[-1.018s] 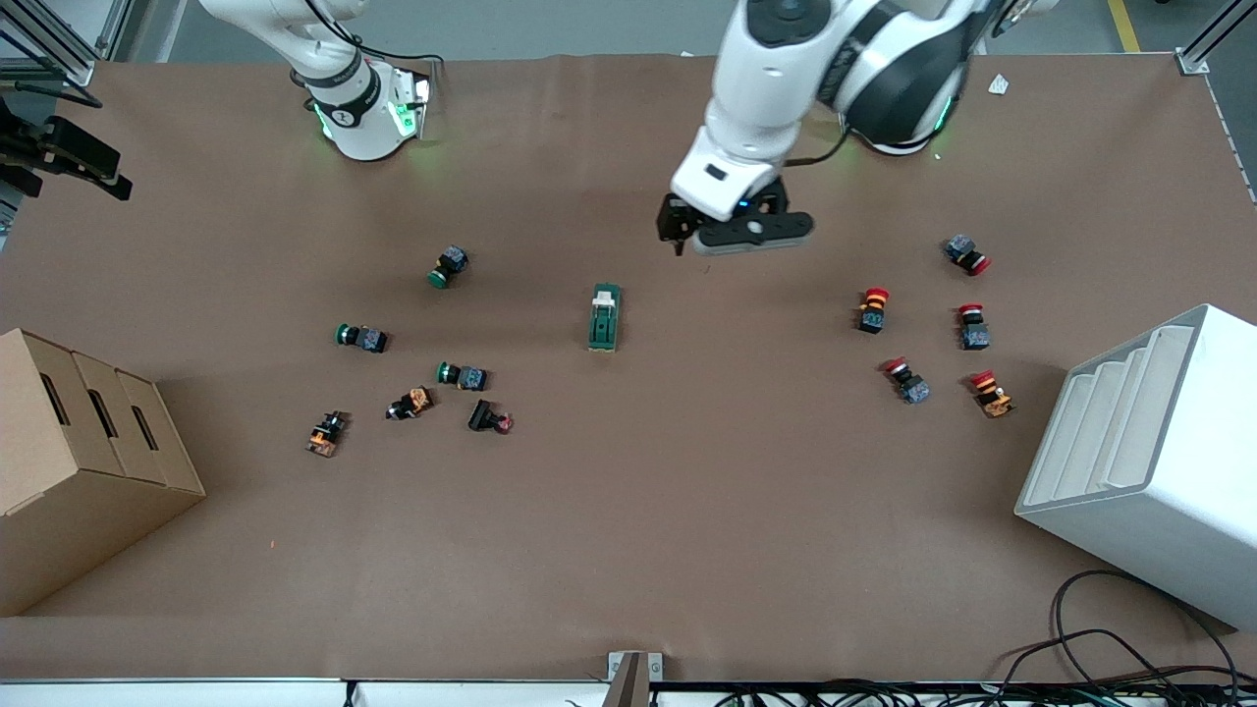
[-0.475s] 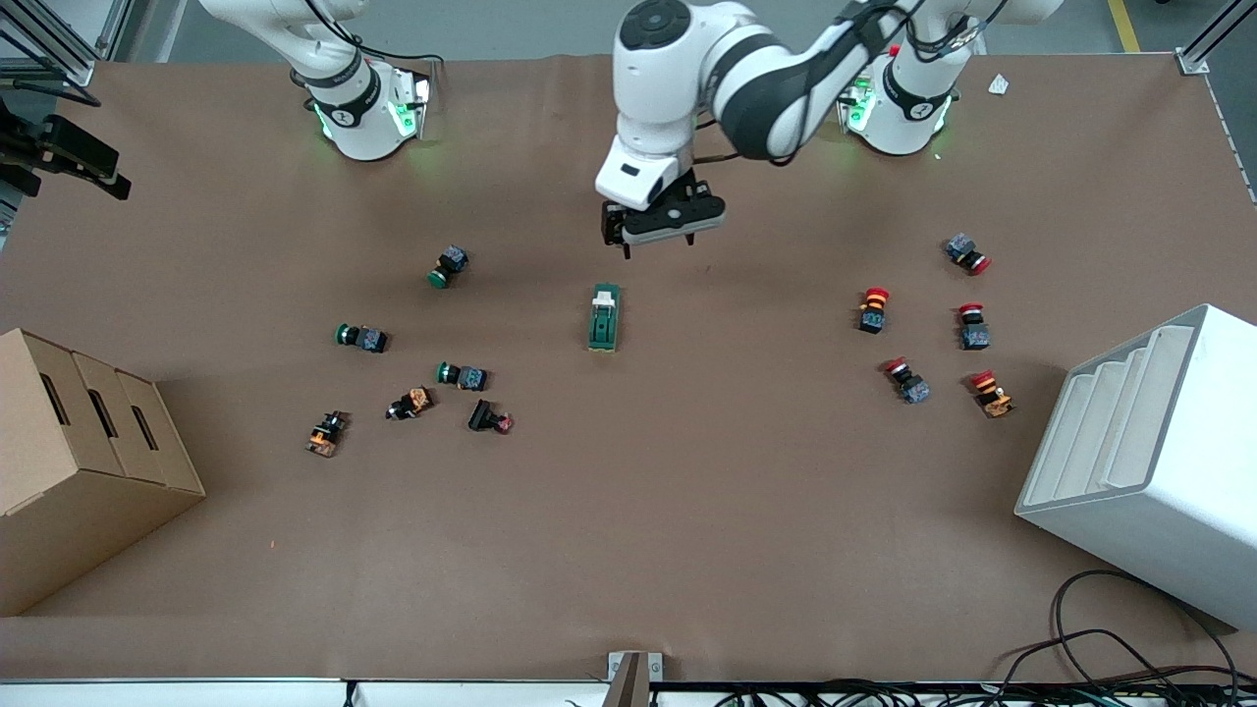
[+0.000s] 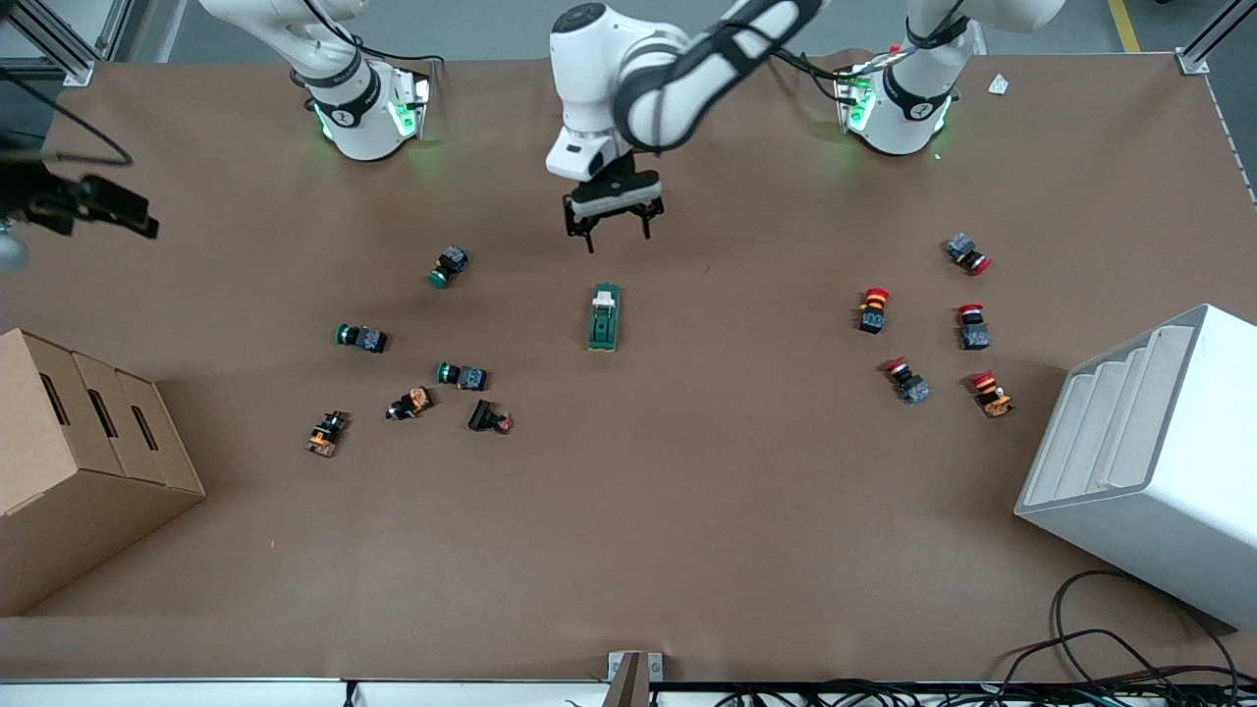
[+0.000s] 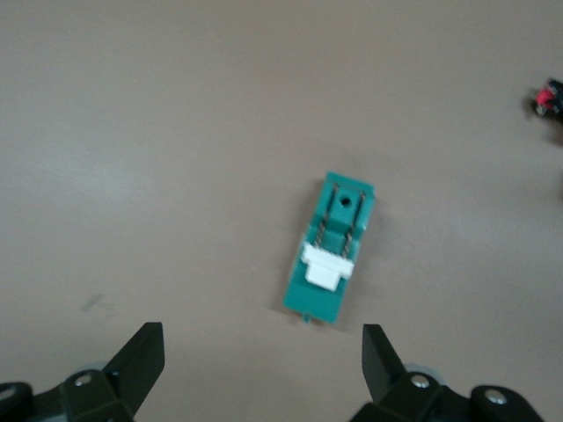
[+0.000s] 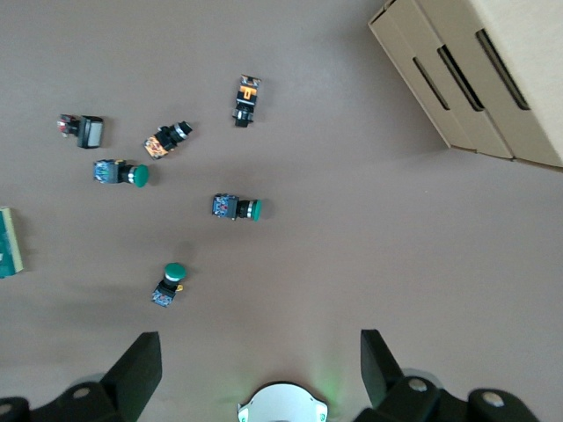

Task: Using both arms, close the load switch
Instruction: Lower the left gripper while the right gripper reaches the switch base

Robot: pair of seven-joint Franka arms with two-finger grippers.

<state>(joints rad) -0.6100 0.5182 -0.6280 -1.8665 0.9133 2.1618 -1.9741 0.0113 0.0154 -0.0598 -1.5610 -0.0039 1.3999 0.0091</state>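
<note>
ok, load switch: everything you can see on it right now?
The load switch is a dark green rectangular block, plastic by its look, with a white lever piece near one end, two thin metal rods and a small round hole. It lies flat mid-table, nothing touching it. The left gripper hangs open above the table just short of it.

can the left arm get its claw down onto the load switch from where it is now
Probably yes. The left claw hangs open over bare table just off the load switch's white-lever end, and in the left wrist view the switch lies alone, no push button touching or crowding it.
</note>
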